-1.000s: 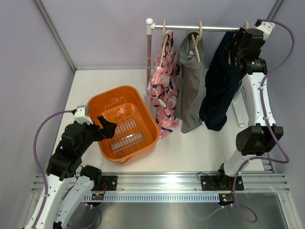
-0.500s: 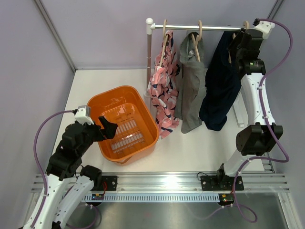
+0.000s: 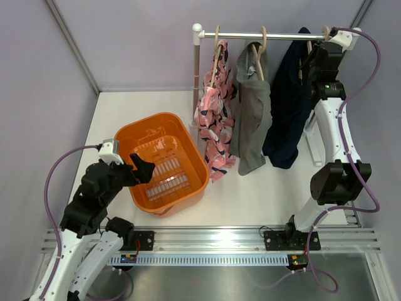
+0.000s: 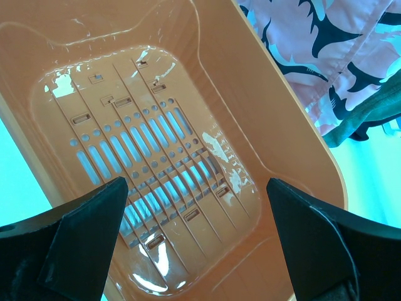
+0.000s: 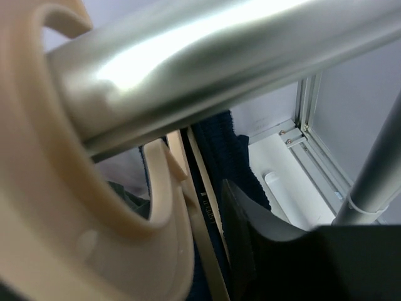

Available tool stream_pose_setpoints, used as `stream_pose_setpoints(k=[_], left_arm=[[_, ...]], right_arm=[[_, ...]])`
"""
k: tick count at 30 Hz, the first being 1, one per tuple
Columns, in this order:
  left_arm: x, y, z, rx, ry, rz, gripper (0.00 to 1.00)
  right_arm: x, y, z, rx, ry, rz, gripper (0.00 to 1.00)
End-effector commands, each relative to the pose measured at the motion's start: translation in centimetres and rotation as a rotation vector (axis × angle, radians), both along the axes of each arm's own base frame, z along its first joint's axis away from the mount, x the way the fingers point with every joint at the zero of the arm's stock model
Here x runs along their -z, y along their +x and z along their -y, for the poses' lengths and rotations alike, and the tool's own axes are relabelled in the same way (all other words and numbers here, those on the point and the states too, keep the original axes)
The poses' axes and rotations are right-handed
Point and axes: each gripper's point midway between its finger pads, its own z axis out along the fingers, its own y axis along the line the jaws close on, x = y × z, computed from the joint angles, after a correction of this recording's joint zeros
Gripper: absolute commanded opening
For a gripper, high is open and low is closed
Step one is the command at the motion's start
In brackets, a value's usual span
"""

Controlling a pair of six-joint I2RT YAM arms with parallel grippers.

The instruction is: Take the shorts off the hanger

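Reaching my right claw (image 3: 313, 58) up to the rail (image 3: 263, 36) where the navy shorts (image 3: 288, 106) hang, its grip hidden from me, I hold my left claw (image 4: 197, 241) wide over the basket (image 3: 141, 135) to catch them.

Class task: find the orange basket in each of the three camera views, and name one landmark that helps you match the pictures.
Top view: orange basket left of centre, on the table.
Left wrist view: fills most of the picture.
Right wrist view: not in it.
Shared landmark: pink patterned shorts, top right in the left wrist view.
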Motion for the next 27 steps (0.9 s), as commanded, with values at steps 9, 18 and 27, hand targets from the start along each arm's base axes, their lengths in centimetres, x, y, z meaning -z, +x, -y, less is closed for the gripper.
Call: stream_pose_setpoints(k=[9,18,27], left_arm=[[-1.7,0.3,0.2,0.011,-0.012,0.062,0.99],[-1.7,0.4,0.3,0.010,-0.008,0.059,0.99],[-1.5,0.5,0.1,0.000,-0.002,0.051,0.99]], right_arm=[[-2.6,-2.2,-0.4,-0.022,0.012,0.022,0.00],[-9.1,-8.2,-1.7,-0.078,0.030,0.107,0.00],[-10.4,-11.8,-2.2,-0.090,0.054,0.104,0.00]])
